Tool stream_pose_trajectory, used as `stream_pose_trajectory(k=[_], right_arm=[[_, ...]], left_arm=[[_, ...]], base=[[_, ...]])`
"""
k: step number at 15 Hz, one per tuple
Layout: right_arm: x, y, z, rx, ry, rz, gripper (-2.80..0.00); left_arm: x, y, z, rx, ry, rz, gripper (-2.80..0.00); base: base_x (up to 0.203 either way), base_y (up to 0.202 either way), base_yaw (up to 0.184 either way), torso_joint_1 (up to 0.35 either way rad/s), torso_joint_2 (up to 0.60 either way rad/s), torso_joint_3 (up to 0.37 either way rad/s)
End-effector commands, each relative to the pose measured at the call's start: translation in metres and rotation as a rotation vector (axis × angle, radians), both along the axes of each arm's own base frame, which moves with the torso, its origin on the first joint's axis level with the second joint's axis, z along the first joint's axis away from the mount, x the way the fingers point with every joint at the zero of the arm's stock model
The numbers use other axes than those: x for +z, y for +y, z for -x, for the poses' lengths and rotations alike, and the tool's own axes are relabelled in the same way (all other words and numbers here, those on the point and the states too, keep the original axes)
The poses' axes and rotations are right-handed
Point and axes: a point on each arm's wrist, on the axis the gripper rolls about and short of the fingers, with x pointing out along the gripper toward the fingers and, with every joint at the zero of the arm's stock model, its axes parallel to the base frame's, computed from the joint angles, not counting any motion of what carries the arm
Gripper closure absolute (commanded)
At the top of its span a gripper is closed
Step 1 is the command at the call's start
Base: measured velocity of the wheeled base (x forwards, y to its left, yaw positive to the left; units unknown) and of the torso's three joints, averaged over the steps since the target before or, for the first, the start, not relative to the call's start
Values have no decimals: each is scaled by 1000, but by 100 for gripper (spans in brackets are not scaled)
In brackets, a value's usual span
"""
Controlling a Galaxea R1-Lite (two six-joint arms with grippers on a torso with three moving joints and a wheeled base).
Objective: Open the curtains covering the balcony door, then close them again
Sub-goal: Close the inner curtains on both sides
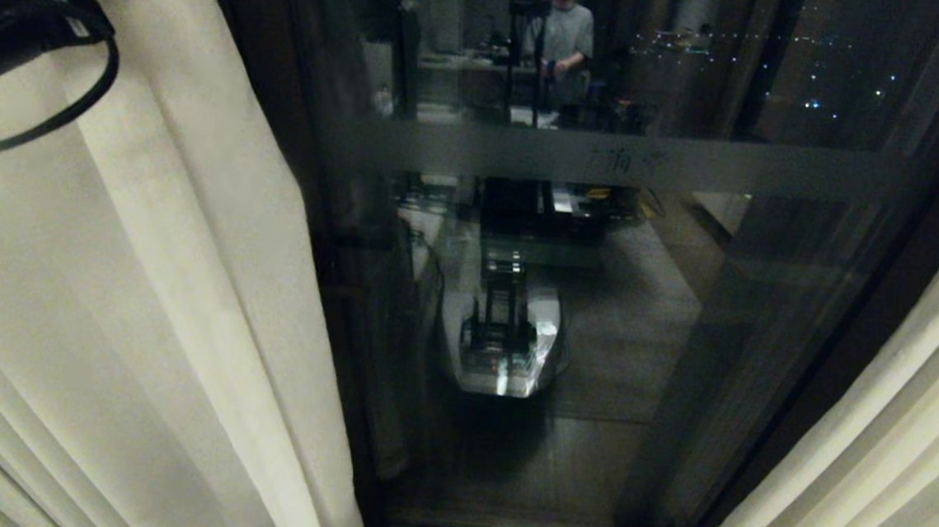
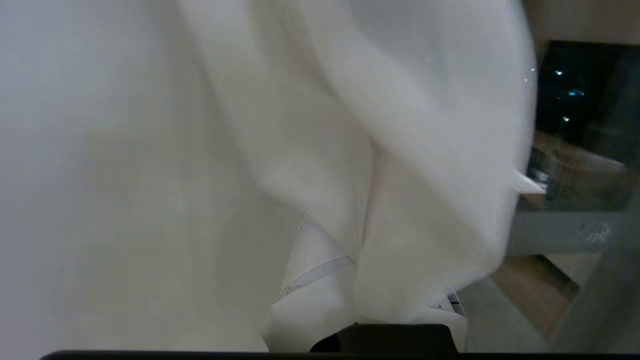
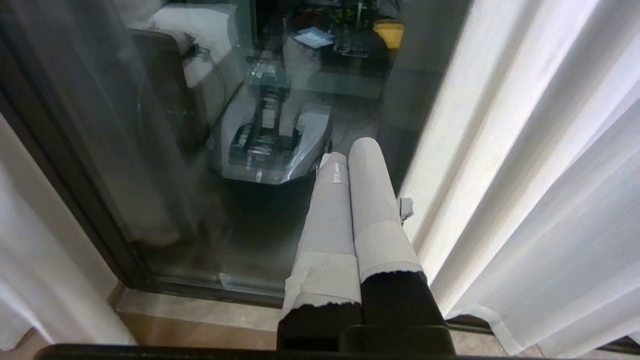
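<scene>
The left claw [image 2: 370, 300] is clamped on a fold of the left curtain [image 1: 146, 274]; in the left wrist view cloth wraps both fingers [image 2: 320, 280], so the pinch itself is buried in fabric. The arm's black housing sits high against that panel in the head view. Just right of the held edge, the balcony door [image 1: 599, 306] stands bare, its frosted band crossing the pane, and beyond it hangs the right curtain [image 1: 877, 457]. With the glass uncovered and the cloth gripped, I judge this to be either the end of opening or the start of closing; the pictures do not say which. Closing would call for drawing the held edge rightward across the glass without letting the fold slip.

The right claw [image 3: 357, 155] is moving with its fingers pressed together and empty, the right curtain just beside it. The curtain rail is cut off, and reflections in the glass, including a standing person [image 1: 566, 39], muddle what lies outside.
</scene>
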Motion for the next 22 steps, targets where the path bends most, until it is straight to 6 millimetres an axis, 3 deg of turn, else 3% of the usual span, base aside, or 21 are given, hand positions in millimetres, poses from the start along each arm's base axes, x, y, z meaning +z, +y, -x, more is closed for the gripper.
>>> stream_pose_trajectory(k=[1, 22], right_arm=[[0, 0, 0, 0, 1, 1, 0], [0, 0, 0, 0, 2, 1, 0]], left_arm=[[-1, 0, -2, -2, 4, 1, 0], [-5, 0, -8, -1, 17, 1, 0]], base=[[2, -141, 11, 2, 0, 2], [0, -191, 1, 3, 2, 2]])
